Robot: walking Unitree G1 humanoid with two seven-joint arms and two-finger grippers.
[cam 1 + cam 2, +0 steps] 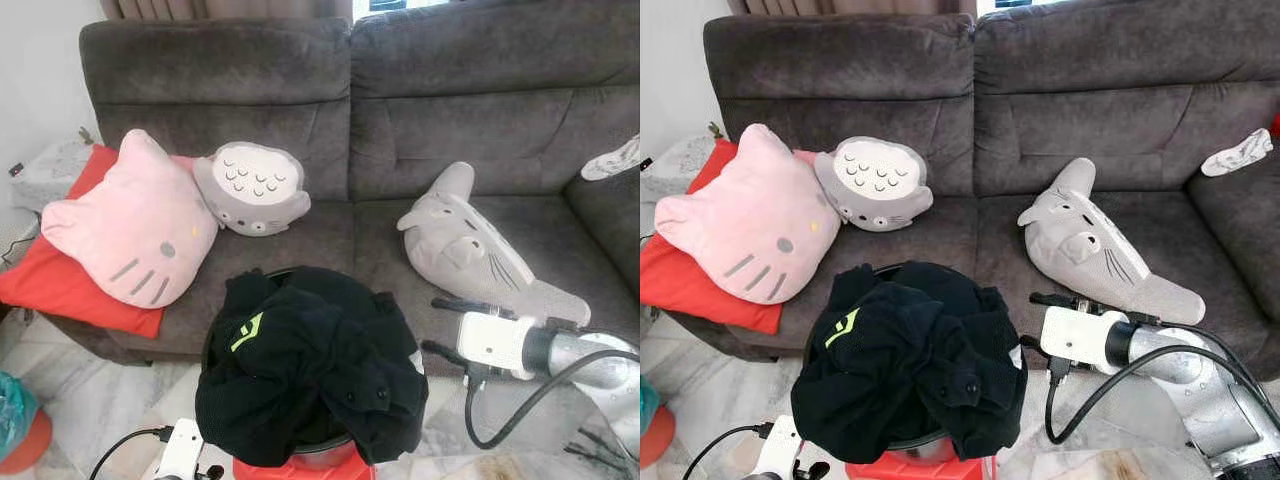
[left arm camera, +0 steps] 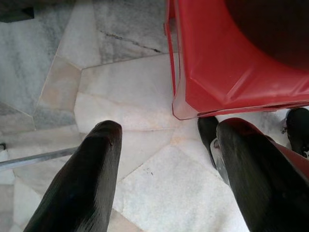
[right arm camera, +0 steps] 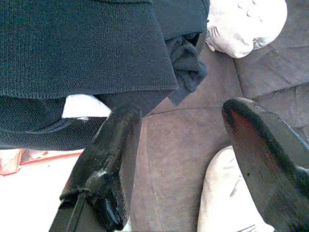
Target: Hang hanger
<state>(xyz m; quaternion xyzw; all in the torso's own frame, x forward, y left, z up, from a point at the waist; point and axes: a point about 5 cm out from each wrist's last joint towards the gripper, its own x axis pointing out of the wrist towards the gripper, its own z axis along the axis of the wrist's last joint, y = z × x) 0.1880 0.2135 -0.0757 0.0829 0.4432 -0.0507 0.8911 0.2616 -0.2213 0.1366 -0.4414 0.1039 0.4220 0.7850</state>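
Black clothes (image 1: 305, 365) are piled in a round basket (image 1: 930, 447) that stands on a red stool (image 1: 300, 468) in front of the grey sofa (image 1: 420, 120). From the head views I see my right gripper (image 1: 1032, 320) raised beside the pile, its two fingers spread and holding nothing, pointing toward the clothes. On the sofa lie a pink cat pillow (image 1: 130, 225), a red cushion (image 1: 60, 280) and two grey plush toys (image 1: 1090, 245).

From the left wrist view, my left gripper (image 2: 164, 179) hangs low over the marble floor (image 2: 125, 96) next to the stool, fingers apart and empty.

From the right wrist view, one black finger (image 3: 104, 164) is just under the hem of the dark knit cloth, perhaps touching it; I cannot be sure.

I can find no hanger in any view, maybe it is buried in the pile. So I judge the task is at its beginning: nothing is picked and nothing is hung.
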